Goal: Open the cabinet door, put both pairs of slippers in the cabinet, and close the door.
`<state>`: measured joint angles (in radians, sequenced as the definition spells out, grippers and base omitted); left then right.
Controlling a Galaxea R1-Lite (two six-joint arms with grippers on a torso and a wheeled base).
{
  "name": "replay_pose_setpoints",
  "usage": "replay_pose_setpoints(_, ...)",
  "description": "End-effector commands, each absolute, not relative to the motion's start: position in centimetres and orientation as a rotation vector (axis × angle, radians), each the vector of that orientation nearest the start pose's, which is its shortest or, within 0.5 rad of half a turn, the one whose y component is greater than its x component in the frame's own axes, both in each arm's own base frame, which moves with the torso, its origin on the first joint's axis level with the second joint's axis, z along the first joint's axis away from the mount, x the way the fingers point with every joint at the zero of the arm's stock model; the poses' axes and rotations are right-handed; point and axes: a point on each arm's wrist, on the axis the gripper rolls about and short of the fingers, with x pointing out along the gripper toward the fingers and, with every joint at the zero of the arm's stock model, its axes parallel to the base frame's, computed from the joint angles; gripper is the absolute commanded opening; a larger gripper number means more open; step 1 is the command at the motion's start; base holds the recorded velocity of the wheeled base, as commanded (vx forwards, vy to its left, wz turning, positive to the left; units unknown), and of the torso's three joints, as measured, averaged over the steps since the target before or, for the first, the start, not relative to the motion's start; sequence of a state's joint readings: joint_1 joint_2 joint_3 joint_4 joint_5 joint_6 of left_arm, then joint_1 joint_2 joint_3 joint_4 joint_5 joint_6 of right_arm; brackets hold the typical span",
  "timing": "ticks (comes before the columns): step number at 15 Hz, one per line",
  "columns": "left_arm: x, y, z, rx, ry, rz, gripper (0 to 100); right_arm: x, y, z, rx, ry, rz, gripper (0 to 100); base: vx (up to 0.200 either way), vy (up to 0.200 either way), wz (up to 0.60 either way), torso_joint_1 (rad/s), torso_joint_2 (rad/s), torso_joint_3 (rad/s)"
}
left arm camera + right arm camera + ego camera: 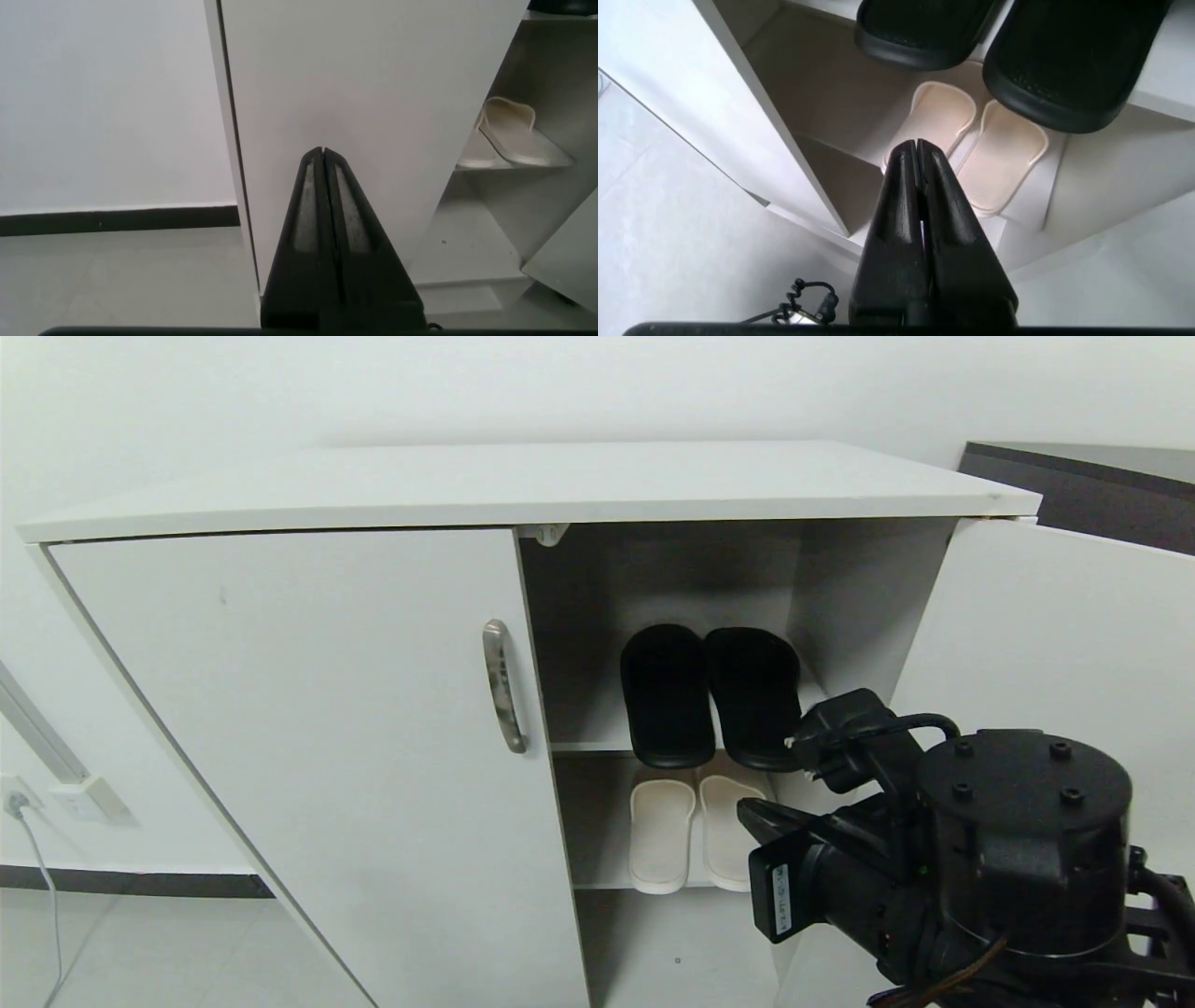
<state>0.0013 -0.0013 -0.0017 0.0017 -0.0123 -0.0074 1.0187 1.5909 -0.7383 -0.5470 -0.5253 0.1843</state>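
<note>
Cabinet (532, 485) with two doors: the left door (308, 728) is shut and carries one metal handle (504, 686); the right door (1046, 635) stands swung wide. Two pairs of slippers lie inside. The black pair (709, 695) is on the upper shelf (579, 746), heels jutting past its front edge. The cream pair (695, 831) is on the lower shelf (597, 885). The right gripper (918, 147), closed on nothing, hangs before the open compartment. The left gripper (322, 152), likewise closed and empty, faces the shut door.
</note>
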Motion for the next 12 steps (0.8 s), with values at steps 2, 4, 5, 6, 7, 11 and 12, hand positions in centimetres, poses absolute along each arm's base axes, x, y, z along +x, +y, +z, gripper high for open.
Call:
replay_pose_setpoints(2, -2.29, -0.03, 7.57, -0.006, 0.0, -0.011, 0, 15.36, 22.78, 18.39, -0.046, 0.276, 0.465, 0, -0.1, 0.0, 0.0, 0.001, 0.01, 0.001)
replay_pose_setpoints(4, -2.29, -0.03, 7.57, -0.008, 0.0, -0.011, 0, 15.34, 22.82, 18.23, -0.052, 0.28, 0.466, 0, -0.2, 0.0, 0.0, 0.007, 0.0, -0.002)
replay_pose_setpoints(5, -2.29, -0.03, 7.59, -0.008, -0.001, -0.011, 0, 15.37, 22.8, 18.23, -0.055, 0.279, 0.465, 0, -0.2, 0.0, 0.0, 0.002, 0.01, 0.002)
replay_pose_setpoints(6, -2.29, -0.03, 7.57, -0.008, 0.0, -0.011, 0, 15.35, 22.77, 18.15, -0.059, 0.281, 0.465, 0, -0.2, 0.0, 0.0, -0.002, 0.0, 0.012)
replay_pose_setpoints(7, -2.29, -0.03, 7.57, -0.008, 0.0, -0.011, 0, 15.32, 22.79, 18.15, -0.06, 0.28, 0.467, 0, -0.2, 0.0, 0.0, 0.002, 0.0, 0.007)
replay_pose_setpoints(11, -2.29, -0.03, 7.57, -0.008, 0.0, -0.011, 0, 15.36, 22.77, 18.16, -0.059, 0.279, 0.466, 0, -0.2, 0.0, 0.0, 0.002, 0.0, -0.001)
replay_pose_setpoints(12, -2.29, -0.03, 7.57, -0.009, 0.0, -0.011, 0, 15.36, 22.78, 18.08, -0.061, 0.281, 0.465, 0, -0.2, 0.0, 0.0, 0.007, 0.0, -0.002)
